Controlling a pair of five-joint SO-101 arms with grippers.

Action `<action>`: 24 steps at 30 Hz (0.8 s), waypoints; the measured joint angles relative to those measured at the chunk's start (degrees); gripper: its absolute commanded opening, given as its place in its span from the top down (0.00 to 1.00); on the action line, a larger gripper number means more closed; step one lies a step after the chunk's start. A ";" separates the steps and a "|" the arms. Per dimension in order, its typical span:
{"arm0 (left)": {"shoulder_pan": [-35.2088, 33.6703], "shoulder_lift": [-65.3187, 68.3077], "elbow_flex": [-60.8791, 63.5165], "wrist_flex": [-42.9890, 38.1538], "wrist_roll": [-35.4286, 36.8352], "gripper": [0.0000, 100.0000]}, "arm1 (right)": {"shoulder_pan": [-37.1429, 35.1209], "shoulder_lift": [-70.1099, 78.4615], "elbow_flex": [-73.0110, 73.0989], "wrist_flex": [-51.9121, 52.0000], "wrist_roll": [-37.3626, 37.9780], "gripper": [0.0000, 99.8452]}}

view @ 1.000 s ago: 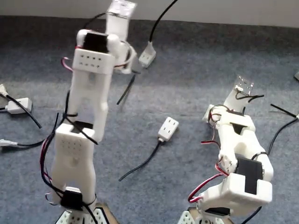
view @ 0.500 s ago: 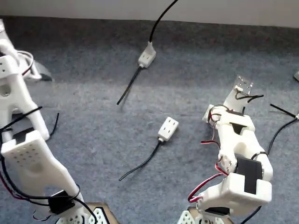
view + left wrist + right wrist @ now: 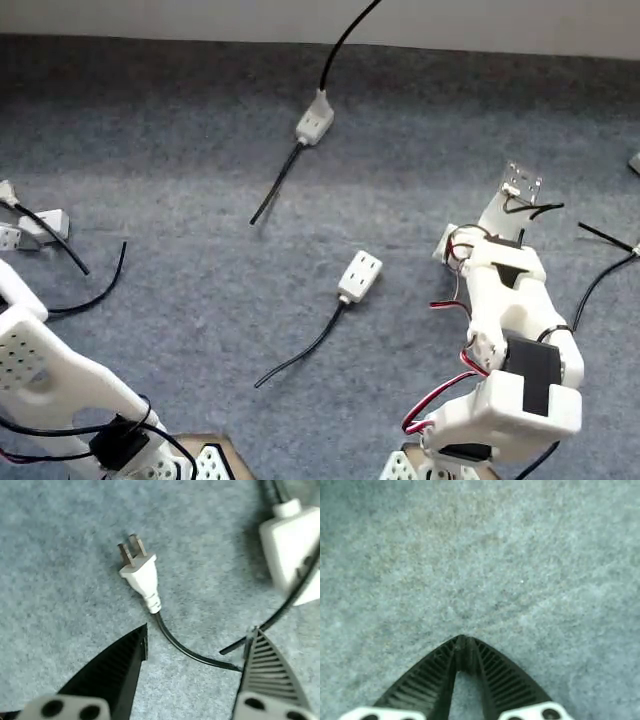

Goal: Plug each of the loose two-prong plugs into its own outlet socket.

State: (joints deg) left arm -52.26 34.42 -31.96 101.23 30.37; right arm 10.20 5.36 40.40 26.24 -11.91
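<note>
A white two-prong plug (image 3: pixel 139 570) on a black cord lies flat on the grey carpet, prongs pointing away from my left gripper (image 3: pixel 199 632). That gripper hovers open just short of the plug, its fingers either side of the cord, holding nothing. A white outlet socket (image 3: pixel 295 550) lies beside it. From above, this plug (image 3: pixel 8 192) and socket (image 3: pixel 45 225) are at the left edge. Two more sockets lie at the far middle (image 3: pixel 314 120) and the centre (image 3: pixel 360 276). My right gripper (image 3: pixel 464 641) is shut and empty, close over bare carpet.
The right arm (image 3: pixel 510 310) stands folded at the right side. Black cords trail from each socket and the loose plug, the plug's curving at the left (image 3: pixel 95 295) and one running towards the front (image 3: pixel 300 355). Another cord (image 3: pixel 605 265) lies at the right edge.
The left arm has swung from the far-middle socket down to the left edge, above the loose plug. The right arm has not moved.
</note>
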 measured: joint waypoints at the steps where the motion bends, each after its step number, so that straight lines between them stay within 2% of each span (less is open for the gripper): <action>1: -0.79 0.00 1.49 0.00 0.62 0.69 | 0.00 0.00 0.00 0.00 0.00 0.99; 6: -5.36 -6.42 13.27 0.00 1.58 0.69 | 0.00 0.00 0.00 0.00 0.00 0.99; 9: -5.63 -13.36 20.48 0.00 1.67 0.70 | 0.00 0.00 0.00 0.00 0.00 0.99; 13: -5.63 -19.69 25.14 -0.18 2.11 0.80 | 0.00 0.00 0.00 0.00 0.00 0.99; 16: -5.63 -20.31 26.64 -3.34 4.57 0.86 | 0.00 0.00 0.00 0.00 0.00 0.99; 24: -5.45 -16.18 29.89 -15.65 5.89 0.87 | 0.00 0.00 0.00 0.00 0.00 0.99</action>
State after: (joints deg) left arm -57.71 18.24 -2.07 85.58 36.26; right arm 10.20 5.36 40.40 26.24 -11.91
